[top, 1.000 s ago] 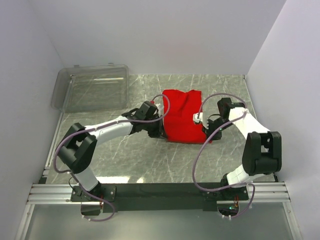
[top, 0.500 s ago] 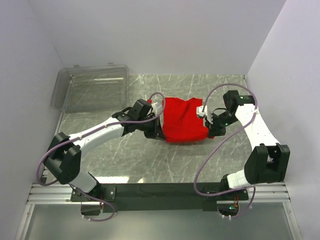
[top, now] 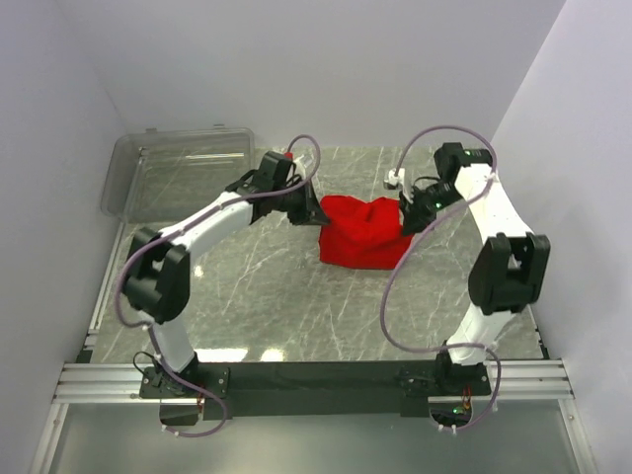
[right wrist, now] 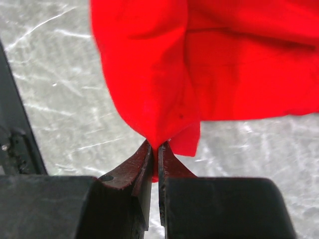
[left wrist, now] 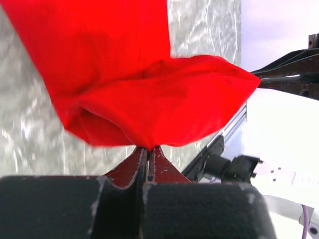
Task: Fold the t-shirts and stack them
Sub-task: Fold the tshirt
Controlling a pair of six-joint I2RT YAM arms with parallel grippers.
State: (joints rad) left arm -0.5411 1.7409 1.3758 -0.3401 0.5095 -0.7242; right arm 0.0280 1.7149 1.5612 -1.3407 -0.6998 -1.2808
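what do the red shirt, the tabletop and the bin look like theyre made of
Red t-shirt: soft matte cloth, likely cotton knit; it sags and creases. Tabletop: grey marble look with white veins, slight sheen; may be printed laminate. Bin: clear glossy plastic; table shows through.

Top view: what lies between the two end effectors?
A plain red cloth t-shirt, pinched by the left end effector and right end effector; top view.

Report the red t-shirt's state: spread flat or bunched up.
Bunched up, not spread flat. The left gripper and right gripper each pinch an edge of the t-shirt, and the cloth sags in folds between them.
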